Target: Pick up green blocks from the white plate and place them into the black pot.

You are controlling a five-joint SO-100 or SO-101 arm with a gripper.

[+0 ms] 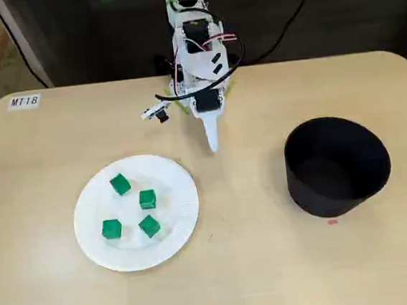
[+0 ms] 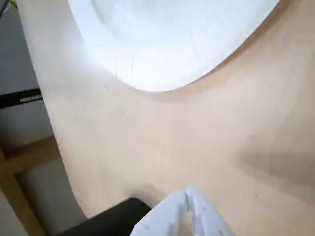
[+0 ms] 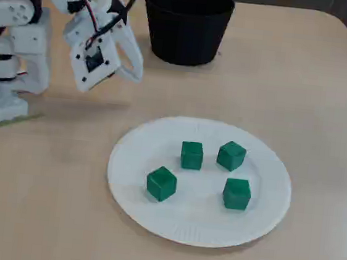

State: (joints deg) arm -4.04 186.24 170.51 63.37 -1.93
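While closed, end effector near plate

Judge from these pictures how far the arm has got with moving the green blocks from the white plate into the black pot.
Done: nothing that shows; no green is visible inside the black pot. In hand: nothing; the gripper is shut and empty over the bare table, off the plate. Left: all four green blocks lie on the white plate, each yet to be carried over.
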